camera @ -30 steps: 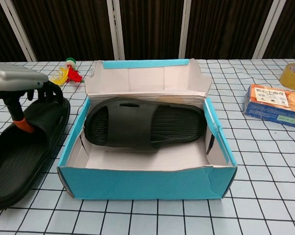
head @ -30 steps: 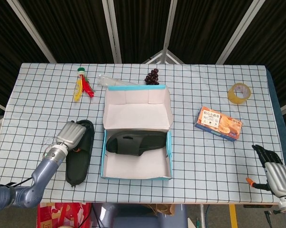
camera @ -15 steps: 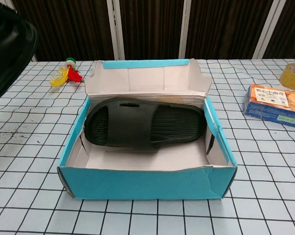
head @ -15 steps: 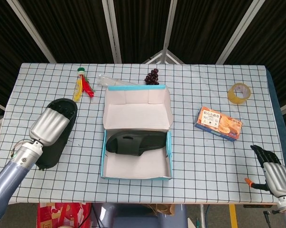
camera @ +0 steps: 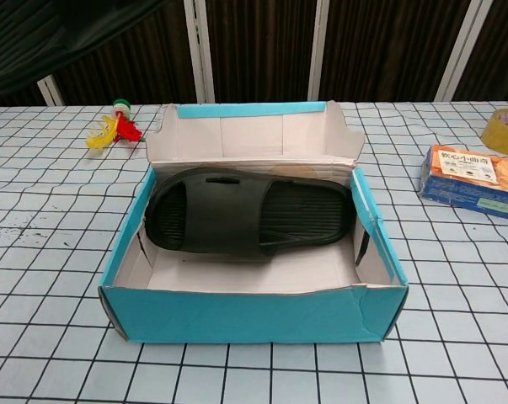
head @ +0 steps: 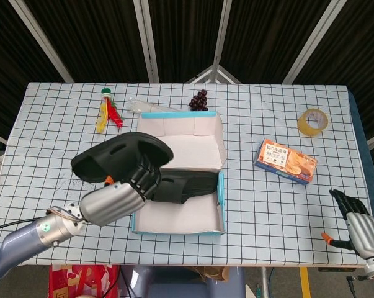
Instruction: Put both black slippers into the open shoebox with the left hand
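Note:
My left hand (head: 121, 192) holds a black slipper (head: 118, 155) raised in the air over the left side of the open teal shoebox (head: 222, 205). In the chest view that slipper (camera: 51, 38) shows only as a dark shape at the top left. A second black slipper (camera: 249, 210) lies flat inside the shoebox (camera: 254, 316), toward its back; in the head view this slipper (head: 190, 185) is partly covered by my hand. My right hand (head: 357, 220) rests at the table's front right corner, holding nothing, fingers apart.
A snack packet (head: 286, 161) and a tape roll (head: 312, 120) lie right of the box. Behind it are dark grapes (head: 199, 100), a clear plastic wrap (head: 143, 105) and a red-and-yellow toy (head: 107, 112). The box lid (camera: 249, 130) stands upright at the back.
My left hand lifted the slipper off the table at the left and carried it right, up over the box's left edge. The right hand stayed put.

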Action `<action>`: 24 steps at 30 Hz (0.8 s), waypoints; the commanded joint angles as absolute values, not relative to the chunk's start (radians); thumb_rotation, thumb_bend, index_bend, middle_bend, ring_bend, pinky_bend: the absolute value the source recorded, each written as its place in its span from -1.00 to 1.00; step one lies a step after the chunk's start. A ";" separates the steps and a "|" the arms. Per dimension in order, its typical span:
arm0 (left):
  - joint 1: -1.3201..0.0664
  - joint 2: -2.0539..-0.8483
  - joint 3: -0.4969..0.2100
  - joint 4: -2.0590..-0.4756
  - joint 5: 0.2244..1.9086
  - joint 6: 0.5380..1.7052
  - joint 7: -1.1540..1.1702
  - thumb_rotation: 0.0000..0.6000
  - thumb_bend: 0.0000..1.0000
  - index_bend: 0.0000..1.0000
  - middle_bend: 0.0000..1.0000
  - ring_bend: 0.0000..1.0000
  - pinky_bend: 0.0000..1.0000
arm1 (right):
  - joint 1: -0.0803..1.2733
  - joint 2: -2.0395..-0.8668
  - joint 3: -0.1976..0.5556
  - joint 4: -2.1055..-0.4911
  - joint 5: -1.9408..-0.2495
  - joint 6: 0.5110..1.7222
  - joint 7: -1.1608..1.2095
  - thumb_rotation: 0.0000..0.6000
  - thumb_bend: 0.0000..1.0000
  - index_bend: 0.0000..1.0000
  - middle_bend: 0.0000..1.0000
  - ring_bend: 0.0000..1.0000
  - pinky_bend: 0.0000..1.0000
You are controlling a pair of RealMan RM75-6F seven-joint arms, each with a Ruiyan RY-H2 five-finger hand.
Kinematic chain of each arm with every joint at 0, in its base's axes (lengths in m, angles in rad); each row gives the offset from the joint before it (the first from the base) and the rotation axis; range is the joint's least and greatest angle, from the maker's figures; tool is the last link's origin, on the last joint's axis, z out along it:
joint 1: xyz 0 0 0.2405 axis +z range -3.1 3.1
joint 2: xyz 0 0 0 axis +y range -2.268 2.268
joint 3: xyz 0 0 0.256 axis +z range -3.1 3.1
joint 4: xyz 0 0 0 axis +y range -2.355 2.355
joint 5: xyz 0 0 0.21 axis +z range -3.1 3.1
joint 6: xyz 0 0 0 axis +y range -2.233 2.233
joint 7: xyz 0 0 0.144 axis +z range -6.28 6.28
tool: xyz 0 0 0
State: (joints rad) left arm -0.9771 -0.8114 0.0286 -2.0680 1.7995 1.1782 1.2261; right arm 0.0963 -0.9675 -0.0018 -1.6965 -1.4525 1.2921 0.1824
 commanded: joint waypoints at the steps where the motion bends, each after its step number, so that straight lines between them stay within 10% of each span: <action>1: -1.034 -0.861 -0.026 -2.069 1.848 1.064 1.273 1.00 -0.15 0.17 0.27 -0.39 -0.34 | 0.093 -0.966 -0.003 -1.695 -1.457 1.298 0.188 1.00 -0.56 -0.97 -0.85 -0.81 -0.86; 24: -1.097 -1.175 -0.143 -1.997 1.678 0.752 1.351 1.00 -0.15 0.15 0.26 -0.39 -0.33 | 0.091 -0.966 -0.001 -1.679 -1.457 1.301 0.210 1.00 -0.56 -0.97 -0.85 -0.81 -0.86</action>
